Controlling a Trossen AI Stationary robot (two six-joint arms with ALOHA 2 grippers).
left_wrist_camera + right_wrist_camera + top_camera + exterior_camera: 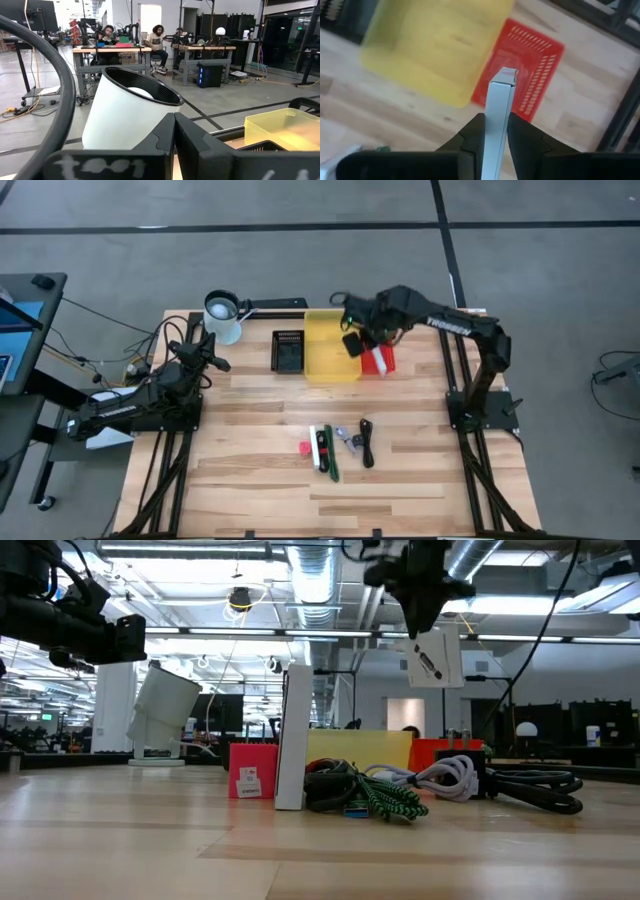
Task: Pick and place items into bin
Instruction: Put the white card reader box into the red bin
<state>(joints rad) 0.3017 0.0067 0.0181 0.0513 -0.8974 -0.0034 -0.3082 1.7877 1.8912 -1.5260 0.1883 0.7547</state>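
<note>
While right tool [495,131] clamps one white box [499,107] above red basket, five items [340,446] lie on table [250,430].

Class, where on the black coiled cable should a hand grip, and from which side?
Across its narrow middle, from straight above: the black coiled cable lies flat and elongated on the table, so fingers can span its width.
</note>
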